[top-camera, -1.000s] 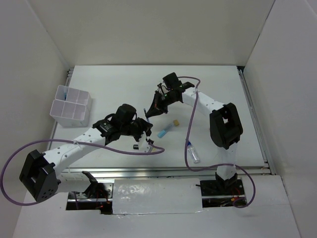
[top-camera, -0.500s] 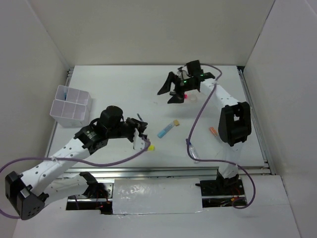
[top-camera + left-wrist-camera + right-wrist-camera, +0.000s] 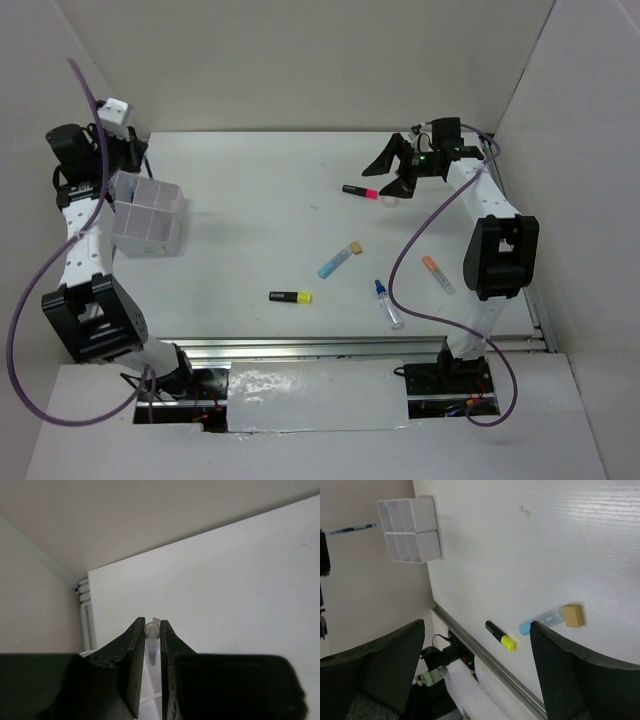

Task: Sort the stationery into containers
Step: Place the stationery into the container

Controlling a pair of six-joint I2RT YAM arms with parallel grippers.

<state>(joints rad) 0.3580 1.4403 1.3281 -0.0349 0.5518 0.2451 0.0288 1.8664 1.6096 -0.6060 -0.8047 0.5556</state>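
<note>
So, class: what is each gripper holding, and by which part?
The left gripper pinches a thin pen near its clear end. The right gripper stands open, holding nothing.

White table (image 3: 250, 170) with stationery.
Translucent white compartmented box (image 3: 150, 228) at left; pink-capped black highlighter (image 3: 360, 190), yellow-capped black highlighter (image 3: 290, 297), light-blue marker (image 3: 333, 264), blue-capped bottle (image 3: 390, 306), orange-capped tube (image 3: 437, 273) scattered.
</note>
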